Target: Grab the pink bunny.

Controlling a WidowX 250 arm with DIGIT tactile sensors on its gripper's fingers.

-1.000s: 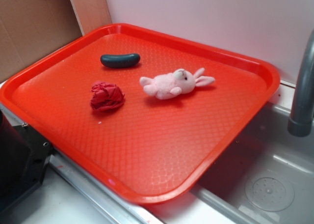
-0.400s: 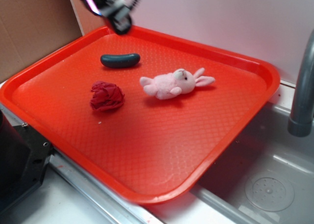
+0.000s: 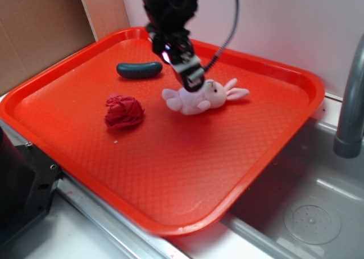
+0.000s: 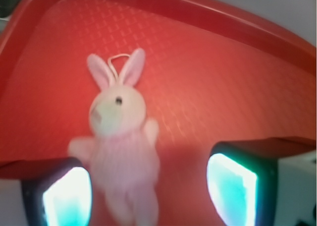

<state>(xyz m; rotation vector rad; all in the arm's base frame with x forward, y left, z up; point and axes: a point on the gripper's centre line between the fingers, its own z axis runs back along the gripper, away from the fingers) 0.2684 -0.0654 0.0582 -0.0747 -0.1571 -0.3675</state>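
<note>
Below me sits a red tray (image 3: 267, 151) with a raised rim and a fine diamond texture, one corner hanging over a steel sink (image 3: 318, 213). Three things lie directly on it. The bunny (image 3: 206, 97) lies on its side near the middle, ears pointing toward the right rim; in my wrist view it (image 4: 121, 151) lies flat on the tray (image 4: 223, 77), ears toward the far rim. A red wad (image 3: 123, 111) rests to its left, apart from it. A green sausage (image 3: 139, 70) lies behind the wad, nearer the far-left rim.
</note>
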